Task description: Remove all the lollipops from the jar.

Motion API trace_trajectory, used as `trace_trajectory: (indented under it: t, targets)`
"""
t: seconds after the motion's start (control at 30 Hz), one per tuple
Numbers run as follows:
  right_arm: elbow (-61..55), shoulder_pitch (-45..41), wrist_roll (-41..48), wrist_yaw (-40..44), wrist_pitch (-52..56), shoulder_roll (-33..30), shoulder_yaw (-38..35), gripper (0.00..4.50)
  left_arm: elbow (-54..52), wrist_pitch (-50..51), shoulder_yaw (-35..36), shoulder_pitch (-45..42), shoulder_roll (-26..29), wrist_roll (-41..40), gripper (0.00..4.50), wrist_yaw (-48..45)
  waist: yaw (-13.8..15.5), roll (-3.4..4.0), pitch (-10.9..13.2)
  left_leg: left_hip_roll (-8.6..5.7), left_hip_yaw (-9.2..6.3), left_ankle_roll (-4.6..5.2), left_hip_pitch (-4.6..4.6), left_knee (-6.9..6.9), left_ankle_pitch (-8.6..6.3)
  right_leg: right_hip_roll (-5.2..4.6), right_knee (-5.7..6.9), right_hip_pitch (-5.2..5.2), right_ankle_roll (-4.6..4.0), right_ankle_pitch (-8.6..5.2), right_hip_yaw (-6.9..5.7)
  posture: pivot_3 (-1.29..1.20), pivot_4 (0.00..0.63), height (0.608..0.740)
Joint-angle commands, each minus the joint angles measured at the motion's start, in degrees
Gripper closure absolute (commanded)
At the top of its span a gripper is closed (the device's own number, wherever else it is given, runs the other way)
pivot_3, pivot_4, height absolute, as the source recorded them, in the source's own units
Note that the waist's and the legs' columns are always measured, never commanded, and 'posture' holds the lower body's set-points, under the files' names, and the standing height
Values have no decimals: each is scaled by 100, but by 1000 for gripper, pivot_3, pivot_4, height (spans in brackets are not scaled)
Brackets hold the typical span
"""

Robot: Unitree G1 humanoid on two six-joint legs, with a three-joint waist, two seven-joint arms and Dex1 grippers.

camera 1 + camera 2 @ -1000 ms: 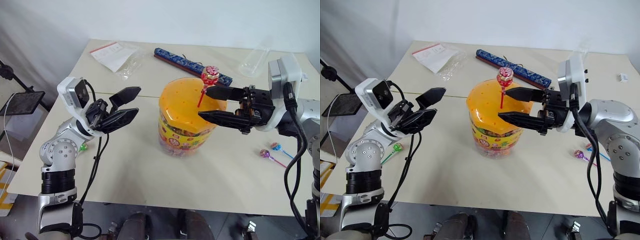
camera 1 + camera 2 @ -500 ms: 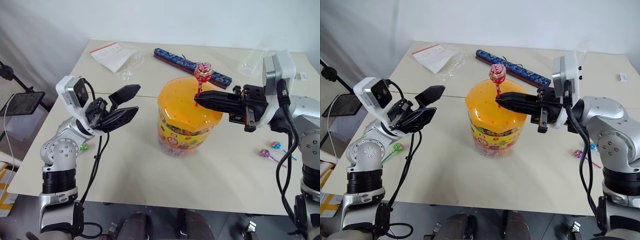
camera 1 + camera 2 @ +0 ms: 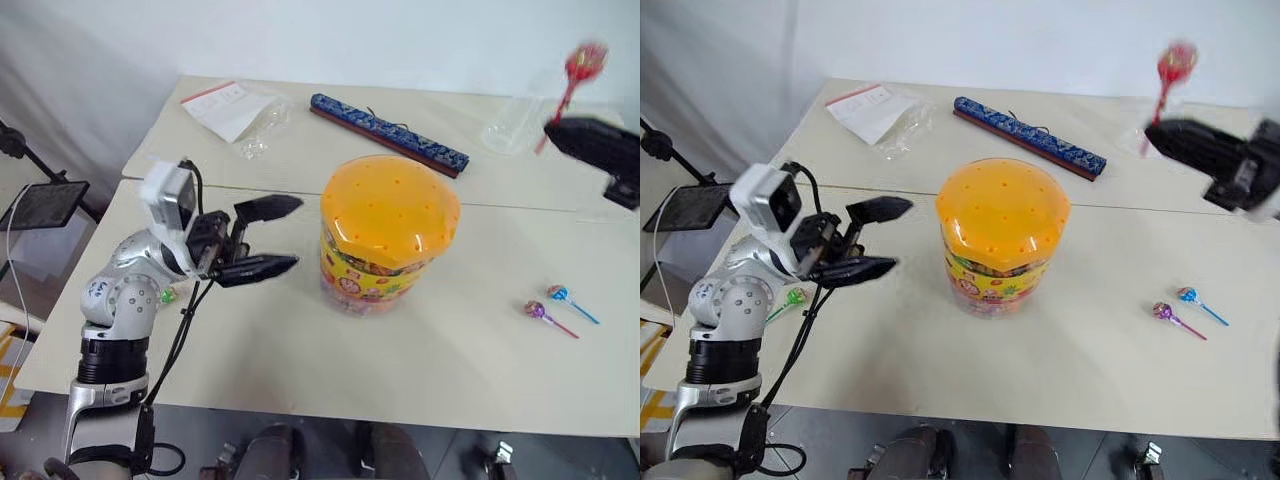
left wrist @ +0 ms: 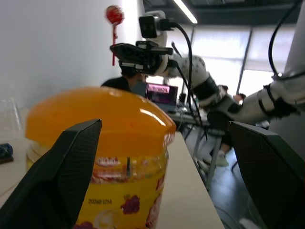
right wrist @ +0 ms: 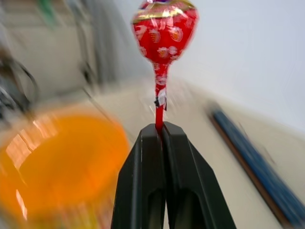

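The jar (image 3: 388,235), a clear tub with a yellow-red label and a holed orange lid, stands mid-table. My right gripper (image 5: 161,128) is shut on the red stick of a red-wrapped lollipop (image 5: 164,31). It holds the lollipop (image 3: 583,60) upright in the air, to the right of the jar and beyond it. My left gripper (image 3: 298,233) hangs open just left of the jar, its fingers apart from the tub. A blue lollipop (image 3: 557,293) and a purple one (image 3: 535,309) lie on the table at the right. A green one (image 3: 795,295) lies by my left arm.
A long dark blue patterned strip (image 3: 390,132) lies behind the jar. A clear plastic flask (image 3: 510,125) lies at the far right and a plastic bag with paper (image 3: 235,110) at the far left. A black stand (image 3: 40,200) sits off the table's left edge.
My right gripper shut on the red lollipop's stick, pulled it up out of the lid and swung it away to the right. The left gripper turned slightly beside the jar.
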Motion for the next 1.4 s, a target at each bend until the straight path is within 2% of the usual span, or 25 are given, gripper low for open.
trace_trajectory:
  t: [0.03,0.2,0.27,0.47,0.57,0.7,0.77,0.83,0.87,0.93,0.97,1.1,1.23,1.4]
  targets:
    - [501,1005,-1255,492,-379,-613,-351,4471,-297,-344,-187,81,198,382,0,-252,-3,-1,0,1,0,0,0,2,0,0,1,1,6,4,-4,0,150,740]
    - [1209,2505,-3016,248,-1385,-799,-47,4471,-342,-346,-202,98,237,396,0,-213,-11,0,0,3,19,-1,8,9,11,-5,-1,5,7,4,8,0,150,740]
    - [1358,2673,-3367,202,-1733,-749,99,4471,-348,-317,-198,94,246,384,0,-201,-20,2,0,3,24,-8,19,9,16,-8,4,7,7,4,22,0,150,740]
    - [1859,2470,-3541,36,-1584,-252,591,4471,-348,-245,-184,-2,283,364,0,-129,-81,14,-2,14,29,-26,38,8,16,-11,11,8,2,5,77,0,150,740]
    - [1876,2565,-3458,244,-1632,-150,441,3869,-363,-197,-159,-11,338,332,0,-132,-58,24,-2,16,18,-31,34,6,14,-4,20,7,1,5,70,0,150,740]
    - [1892,2683,-3306,496,-2147,46,-2,2584,-397,-139,-52,20,347,295,0,32,-9,27,-3,11,19,-29,29,6,15,1,12,9,1,5,63,0,150,740]
    - [1868,2720,-3269,912,-3552,311,-215,1934,-133,-457,-24,61,304,799,0,470,-6,26,-2,7,19,-25,31,7,18,-1,10,15,1,5,63,0,150,740]
    - [1657,2437,-2743,1290,-4255,748,-453,1283,233,-482,-93,109,414,1256,0,841,-12,24,-2,8,13,-26,45,7,17,3,1,34,1,5,61,0,150,740]
    - [1494,2267,-2473,1315,-4143,895,-511,1013,348,-562,-113,181,480,1415,0,881,-24,23,-2,9,10,-27,52,7,16,6,0,41,1,5,59,0,150,740]
    - [910,1972,-1489,1493,-2889,881,-462,294,453,-956,-46,481,607,1768,0,965,-89,35,-1,9,17,-27,52,7,16,5,8,35,1,5,60,0,150,740]
    - [770,1786,-1382,1556,-2826,904,-334,23,458,-1109,-30,620,678,1922,0,1008,-112,41,0,10,18,-27,50,6,16,-1,11,28,1,6,64,0,150,740]
    - [497,1092,-1571,1619,-3125,1262,443,23,237,-1180,165,1178,748,1994,0,1245,-149,33,-3,28,0,-38,43,5,9,-19,12,22,-1,7,59,0,150,740]
    - [318,1002,-2115,2280,-3817,1580,1536,23,-80,-1242,170,1864,756,2363,0,1700,-115,30,-4,40,-14,-52,40,2,-2,-15,11,22,-4,7,42,0,150,740]
    - [940,834,-2371,1969,-4473,2299,1726,23,-721,-1350,417,2518,552,2441,0,2334,-84,30,-4,24,-6,-38,32,6,-11,-17,9,19,-2,8,39,0,150,740]
